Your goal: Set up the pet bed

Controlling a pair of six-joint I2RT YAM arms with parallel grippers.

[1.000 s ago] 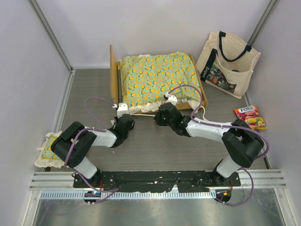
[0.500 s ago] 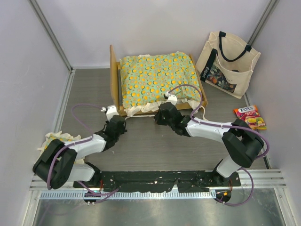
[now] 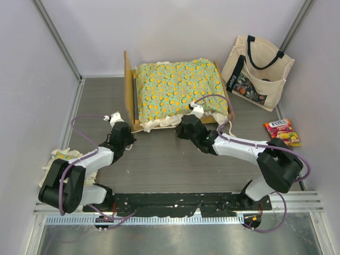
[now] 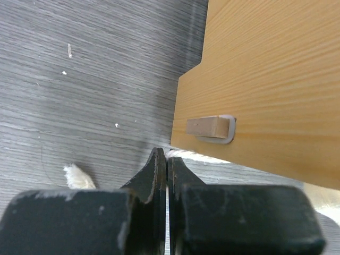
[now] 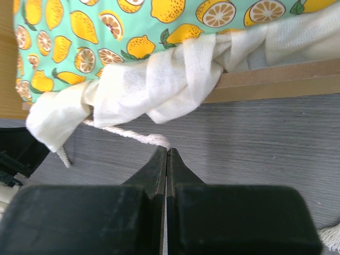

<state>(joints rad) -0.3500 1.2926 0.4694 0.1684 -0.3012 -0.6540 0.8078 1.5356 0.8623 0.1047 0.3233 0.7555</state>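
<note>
Beside the bed (image 4: 255, 79) corner, left claw (image 4: 167, 159) is now resting clenched, having swung leftward; right claw (image 5: 167, 155) is staying clenched at the tie (image 5: 119, 132).

1. A cream tote bag (image 3: 258, 71) with black handles leans against the wall in the far right corner; its front pocket carries a colourful printed picture and a black label strip
2. A candy packet (image 3: 282, 132) lettered "FOX'S" lies flat near the right wall, in front of the tote bag and apart from it
3. A small ruffled pillow (image 3: 59, 155) sits at the left edge, only partly in view
4. The table (image 3: 159, 164) is grey with a wood grain; a few white flecks (image 4: 69, 50) lie on it
5. Pale walls (image 3: 159, 32) close in three sides
6. Metal rails (image 3: 53, 204) run across the near edge
</note>
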